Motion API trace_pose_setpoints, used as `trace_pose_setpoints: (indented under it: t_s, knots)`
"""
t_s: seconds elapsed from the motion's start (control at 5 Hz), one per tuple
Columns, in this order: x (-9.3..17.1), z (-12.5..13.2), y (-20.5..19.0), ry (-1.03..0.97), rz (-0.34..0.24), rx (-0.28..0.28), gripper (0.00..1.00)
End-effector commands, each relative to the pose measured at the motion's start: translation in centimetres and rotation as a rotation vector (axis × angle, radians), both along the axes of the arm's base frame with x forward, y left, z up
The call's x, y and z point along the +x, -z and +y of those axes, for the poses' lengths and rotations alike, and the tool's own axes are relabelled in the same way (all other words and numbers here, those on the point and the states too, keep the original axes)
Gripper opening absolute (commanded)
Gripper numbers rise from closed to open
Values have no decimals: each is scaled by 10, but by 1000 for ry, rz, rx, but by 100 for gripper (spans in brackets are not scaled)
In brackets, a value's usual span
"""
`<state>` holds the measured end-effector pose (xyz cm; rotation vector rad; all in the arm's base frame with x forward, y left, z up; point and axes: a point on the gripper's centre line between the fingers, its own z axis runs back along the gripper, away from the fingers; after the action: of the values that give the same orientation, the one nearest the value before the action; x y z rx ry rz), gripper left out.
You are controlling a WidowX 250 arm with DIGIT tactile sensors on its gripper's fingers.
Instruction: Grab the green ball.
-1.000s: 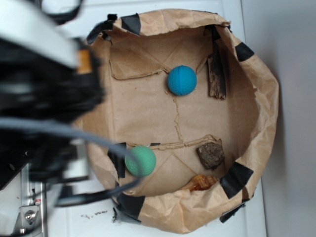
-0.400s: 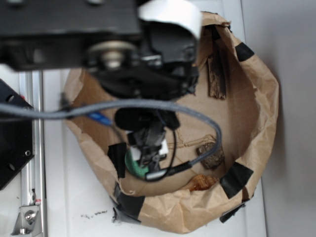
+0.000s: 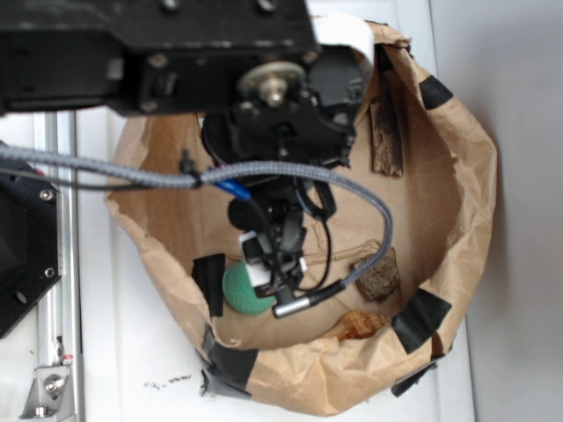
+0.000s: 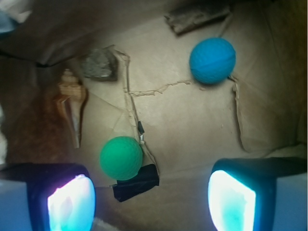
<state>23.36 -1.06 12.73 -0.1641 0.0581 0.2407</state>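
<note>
Ball location: green ball [image 4: 121, 158] on the floor of the paper bag [image 3: 457, 167], touching black tape [image 4: 137, 182].
End effector [image 4: 151, 202]: pads spread, empty, ball off-centre near one pad.
Handling: probably light, hard, rolls easily.
Grip: across widest diameter.

Two balls are counted: one green ball [image 4: 121, 157] at the near left and one blue ball [image 4: 212, 60] at the far right in the wrist view. One rock [image 4: 99, 64] is seen at the far left, and one shell [image 4: 71, 106] just nearer than it. One strip of bark [image 4: 197, 16] is found at the far edge. One paper bag [image 3: 471, 202] is counted, with several black tape patches [image 3: 420, 318] around its rim; their exact number cannot be told. Two lit fingers [image 4: 70, 207] are counted at the near edge.
</note>
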Motion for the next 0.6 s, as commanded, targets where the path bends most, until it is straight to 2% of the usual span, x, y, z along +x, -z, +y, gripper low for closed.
trace_pose_setpoints:
  t_s: [0.0,0.4]
  knots:
    - [-4,-11,22,41,45,24,100]
    - [-7,-18,29,86,41,13,100]
